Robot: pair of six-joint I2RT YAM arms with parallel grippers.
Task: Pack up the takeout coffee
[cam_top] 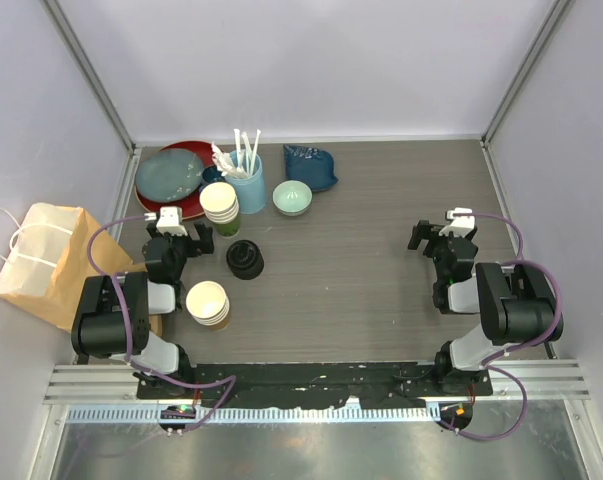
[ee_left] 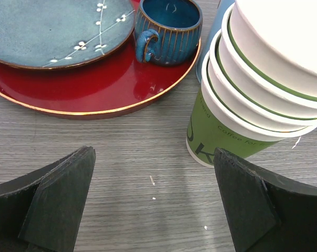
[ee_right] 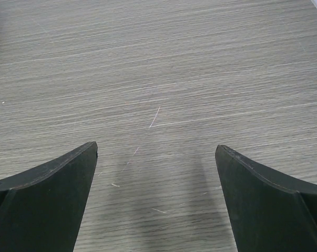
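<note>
Top external view: the left end effector [cam_top: 177, 232] is seen with its jaws spread wide and nothing between them, just in front of a red tray [cam_top: 191, 204] bearing a blue-grey plate [cam_top: 169, 172]. A stack of green-walled lidless cups [cam_top: 219, 205] stands just to its right, a stack of black lids [cam_top: 245, 260] lies nearer the arms, and a brown-walled cup stack [cam_top: 208, 302] stands beside the left arm. A paper bag [cam_top: 43, 262] lies at the left edge. The right end effector [cam_top: 441, 240] is likewise spread wide and empty, over the grey surface [cam_top: 361, 260]. The lidded takeout coffee cups cannot be made out in any view. Left wrist view: the tray, the plate and a blue mug [ee_left: 167, 29] are shown ahead, with the green stack near the right finger. Right wrist view: wood-grain surface is shown between the parted fingers.
</note>
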